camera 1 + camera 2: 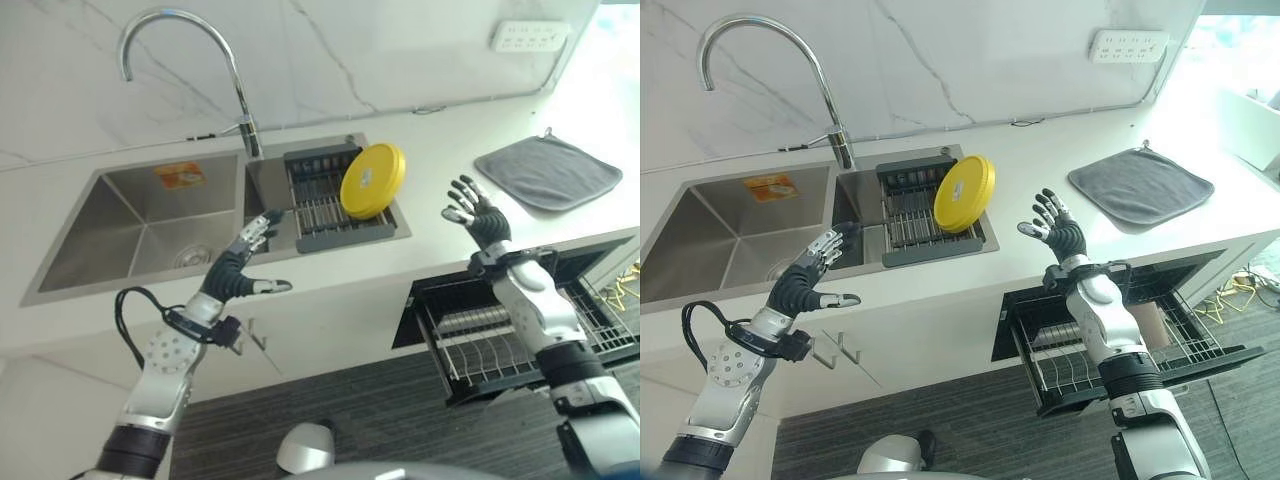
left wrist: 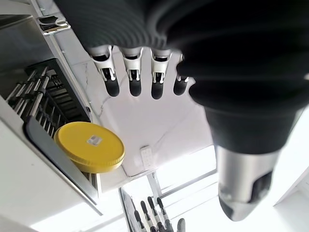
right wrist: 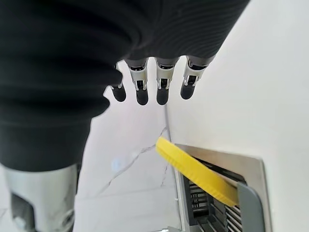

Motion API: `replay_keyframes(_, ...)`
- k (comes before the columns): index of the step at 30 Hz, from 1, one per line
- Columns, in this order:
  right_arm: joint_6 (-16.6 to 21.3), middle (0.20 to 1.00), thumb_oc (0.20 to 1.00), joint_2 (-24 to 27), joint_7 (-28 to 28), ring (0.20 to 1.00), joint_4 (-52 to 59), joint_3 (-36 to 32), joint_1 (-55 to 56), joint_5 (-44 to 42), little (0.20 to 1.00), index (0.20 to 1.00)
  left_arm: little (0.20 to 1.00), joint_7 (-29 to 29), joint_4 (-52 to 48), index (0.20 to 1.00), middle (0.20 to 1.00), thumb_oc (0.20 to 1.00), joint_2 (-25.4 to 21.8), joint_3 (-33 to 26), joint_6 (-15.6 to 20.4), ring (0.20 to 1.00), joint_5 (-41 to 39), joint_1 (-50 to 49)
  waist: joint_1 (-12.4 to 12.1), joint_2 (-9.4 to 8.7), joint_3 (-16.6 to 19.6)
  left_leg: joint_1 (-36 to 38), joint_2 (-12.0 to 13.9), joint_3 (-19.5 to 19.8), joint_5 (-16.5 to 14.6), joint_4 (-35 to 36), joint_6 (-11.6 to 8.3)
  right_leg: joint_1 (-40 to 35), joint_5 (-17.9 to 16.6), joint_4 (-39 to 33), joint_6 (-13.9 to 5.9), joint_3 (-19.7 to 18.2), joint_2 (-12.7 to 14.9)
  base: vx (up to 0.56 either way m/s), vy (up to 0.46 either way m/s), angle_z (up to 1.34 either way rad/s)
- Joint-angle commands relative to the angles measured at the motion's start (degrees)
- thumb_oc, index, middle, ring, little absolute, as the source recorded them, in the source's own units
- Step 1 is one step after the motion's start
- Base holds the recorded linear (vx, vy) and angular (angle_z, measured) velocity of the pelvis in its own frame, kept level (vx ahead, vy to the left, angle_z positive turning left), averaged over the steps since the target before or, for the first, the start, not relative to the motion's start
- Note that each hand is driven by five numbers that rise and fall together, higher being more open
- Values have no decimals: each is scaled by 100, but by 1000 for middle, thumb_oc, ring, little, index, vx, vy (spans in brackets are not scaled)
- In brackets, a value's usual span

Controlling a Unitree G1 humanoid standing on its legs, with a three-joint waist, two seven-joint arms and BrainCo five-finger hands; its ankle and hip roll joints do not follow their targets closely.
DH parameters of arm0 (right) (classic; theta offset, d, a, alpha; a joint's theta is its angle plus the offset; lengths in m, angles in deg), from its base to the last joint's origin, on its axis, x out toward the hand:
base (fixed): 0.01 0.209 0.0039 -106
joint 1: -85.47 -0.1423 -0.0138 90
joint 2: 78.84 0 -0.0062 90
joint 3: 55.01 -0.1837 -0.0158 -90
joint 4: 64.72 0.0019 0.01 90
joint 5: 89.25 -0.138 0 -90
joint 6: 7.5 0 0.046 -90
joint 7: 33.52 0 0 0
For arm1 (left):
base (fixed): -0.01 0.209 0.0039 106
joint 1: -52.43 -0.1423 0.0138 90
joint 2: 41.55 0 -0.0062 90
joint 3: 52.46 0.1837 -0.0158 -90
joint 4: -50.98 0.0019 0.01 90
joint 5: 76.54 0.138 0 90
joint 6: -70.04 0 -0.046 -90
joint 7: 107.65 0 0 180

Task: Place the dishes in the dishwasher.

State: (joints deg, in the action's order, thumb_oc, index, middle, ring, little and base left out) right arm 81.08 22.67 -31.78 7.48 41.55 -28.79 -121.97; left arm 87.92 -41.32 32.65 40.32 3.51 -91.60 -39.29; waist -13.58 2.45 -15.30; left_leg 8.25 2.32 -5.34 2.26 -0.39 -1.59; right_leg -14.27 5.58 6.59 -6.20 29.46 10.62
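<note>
We see the long white stone counter (image 1: 450,215) running under a white marbled wall, with the double stainless steel sink (image 1: 130,225) sunk into it and the tall curved chrome tap (image 1: 185,60) rising behind the divider. Below the counter's front edge, on our right, the black dishwasher drawer (image 1: 500,340) stands pulled out, its wire rack open from above. A dark grey slatted drying rack (image 1: 320,205) sits in the smaller sink basin, and the round yellow plastic plate (image 1: 373,180) leans on edge at the rack's right end. A grey square cloth (image 1: 547,172) lies flat on the counter, well apart to the right. Our left hand (image 1: 250,250) hovers near the rack's left edge, fingers straight and spread, holding nothing. Our right hand (image 1: 478,212) hangs raised over bare counter between plate and cloth, likewise spread and empty.
</note>
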Motion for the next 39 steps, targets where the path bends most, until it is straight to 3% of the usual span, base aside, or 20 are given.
replay_keyframes(1,182,1000,1000,364,16,1000,69,-114,-530,-172,1000,1000,1000,103,-673,1000,1000,1000,-268,170,168,1000,-273,-62,-131,17,144,-61,-1,93,-78,-316,31,263,-171,550,184,-265,39,132,26,6)
replay_keyframes(10,181,1000,1000,337,-71,1000,-337,-190,-580,-281,1000,1000,1000,348,-693,1000,1000,1000,-518,202,100,1000,-553,12,-238,111,33,-31,22,10,-8,-235,144,264,104,1261,109,-40,361,99,51,5)
replay_keyframes(19,238,1000,1000,382,-64,1000,-690,-234,-738,-338,1000,1000,1000,450,-693,1000,1000,1000,-709,353,45,1000,-692,23,-332,117,-129,-164,-62,76,-60,-454,231,278,218,1564,112,-128,407,113,24,4)
replay_keyframes(25,448,1000,1000,437,-159,1000,-812,-178,-1009,-452,1000,1000,1000,361,-627,1000,1000,1000,-833,398,213,1000,-768,218,-440,157,-305,-540,-106,129,-75,-639,265,558,259,1724,110,-201,444,-49,-11,2)
replay_keyframes(33,855,1000,1000,685,-246,1000,-1105,-49,-2093,-340,1000,1000,1000,-260,-355,1000,1000,1000,-1036,640,736,1000,-862,1062,-490,314,-888,-1450,-191,169,-43,-854,276,1419,305,1954,101,-300,517,-265,-12,-4)
replay_keyframes(39,1044,1000,1000,829,-298,1000,-1214,174,-2607,-327,1000,1000,1000,-749,-198,1000,1000,1000,-879,881,907,1000,-554,1589,-402,306,-1223,-1770,-232,117,-127,-918,242,1861,444,2151,38,-477,592,-177,6,-9)
